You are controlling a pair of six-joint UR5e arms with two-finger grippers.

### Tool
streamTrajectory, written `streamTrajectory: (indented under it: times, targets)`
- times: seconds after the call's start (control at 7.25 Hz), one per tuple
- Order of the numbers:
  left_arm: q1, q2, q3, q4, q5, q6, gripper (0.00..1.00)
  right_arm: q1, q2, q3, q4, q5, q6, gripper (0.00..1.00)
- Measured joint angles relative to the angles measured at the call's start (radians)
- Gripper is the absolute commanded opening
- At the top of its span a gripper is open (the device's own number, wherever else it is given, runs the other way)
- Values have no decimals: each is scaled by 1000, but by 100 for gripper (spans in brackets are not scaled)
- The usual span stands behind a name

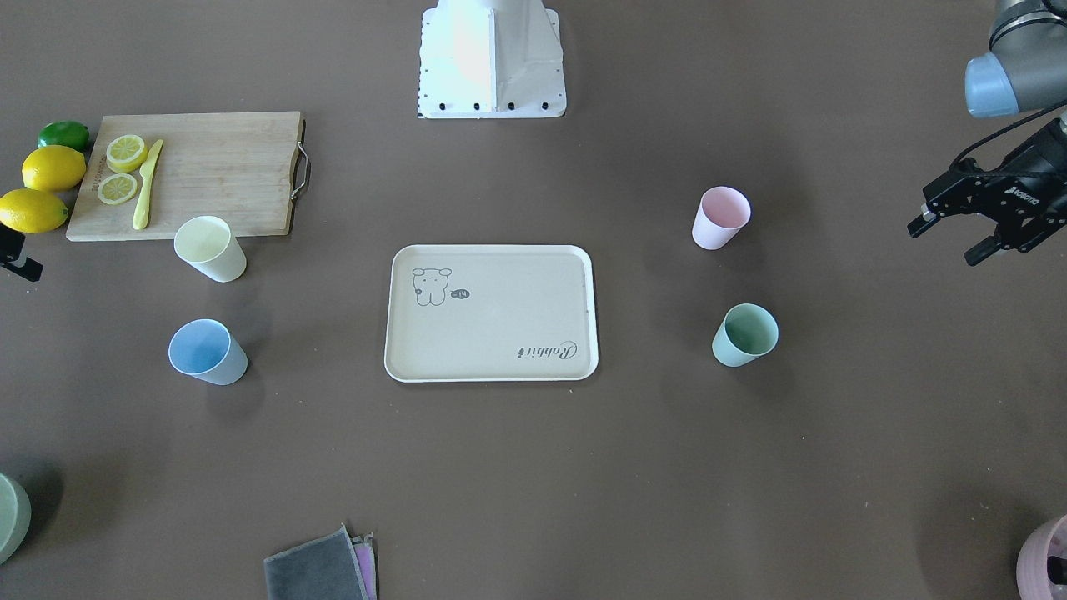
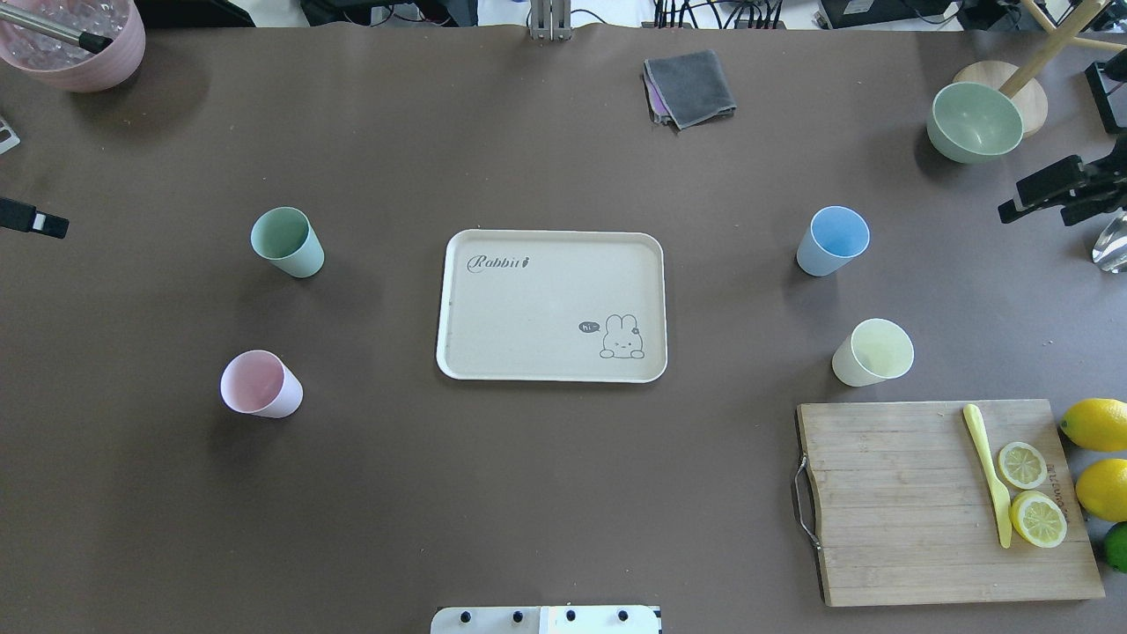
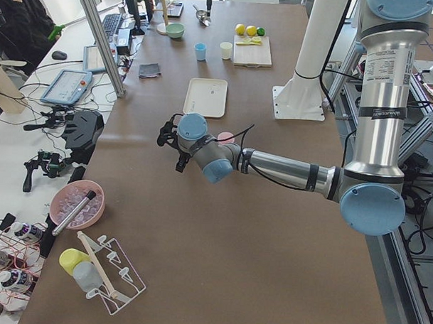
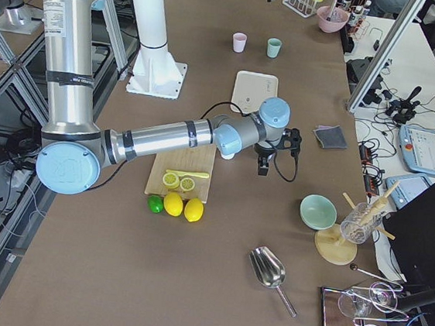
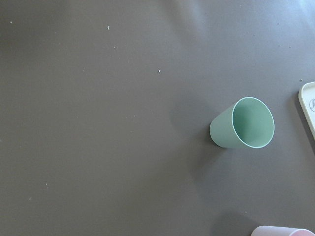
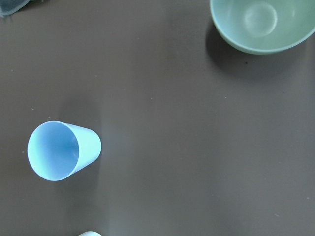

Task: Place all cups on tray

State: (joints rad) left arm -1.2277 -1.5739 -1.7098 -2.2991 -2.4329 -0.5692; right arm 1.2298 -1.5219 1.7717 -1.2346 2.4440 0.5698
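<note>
The cream tray (image 2: 528, 304) with the rabbit drawing lies at the table's middle with nothing on it. All cups stand upright on the table. The mint green cup (image 2: 286, 242) and the pink cup (image 2: 260, 385) are on its left, the light blue cup (image 2: 832, 240) and the pale yellow cup (image 2: 872, 352) on its right. My left gripper (image 1: 944, 242) hovers open and empty, outward of the mint cup (image 5: 243, 124). My right gripper (image 2: 1039, 207) hovers open and empty at the right edge, outward of the blue cup (image 6: 61, 150).
A wooden cutting board (image 2: 907, 502) with lemon slices and a yellow knife lies front right, with whole lemons (image 2: 1096, 424) beside it. A pale green bowl (image 2: 973, 121) stands back right, a grey cloth (image 2: 689, 86) at the back, a pink ribbed container (image 2: 75, 40) back left.
</note>
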Motion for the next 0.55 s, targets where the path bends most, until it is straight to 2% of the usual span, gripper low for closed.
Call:
streamTrajectory:
  times: [0.28, 0.55]
  targets:
    - [30, 4, 0, -1, 55, -16, 98, -106, -87, 8, 255, -67, 135, 100]
    - [42, 5, -1, 1, 88, -58, 98, -241, -109, 20, 334, -175, 260, 100]
